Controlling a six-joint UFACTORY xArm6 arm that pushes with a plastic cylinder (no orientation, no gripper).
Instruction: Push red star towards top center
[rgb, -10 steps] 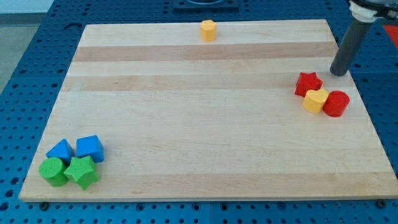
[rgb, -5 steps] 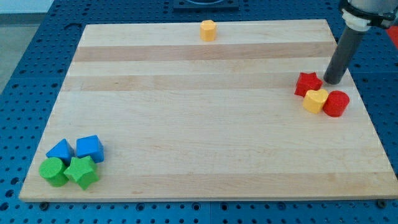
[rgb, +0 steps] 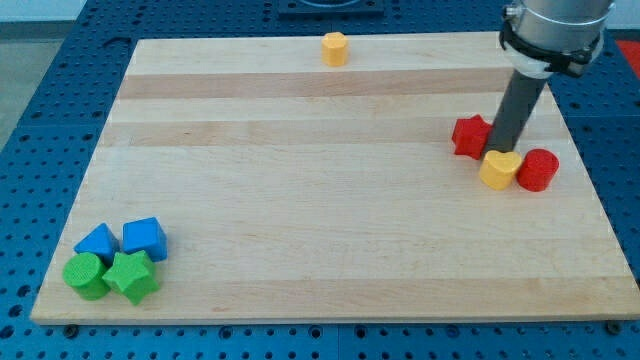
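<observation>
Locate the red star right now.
The red star sits on the board's right side, at mid-height in the camera view. My tip is against its right edge, with the yellow heart just below-right of it.

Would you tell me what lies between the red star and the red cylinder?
In the camera view, my tip and the yellow heart lie between the red star and the red cylinder.

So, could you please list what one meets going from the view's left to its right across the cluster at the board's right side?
red star → my tip → yellow heart → red cylinder
</observation>
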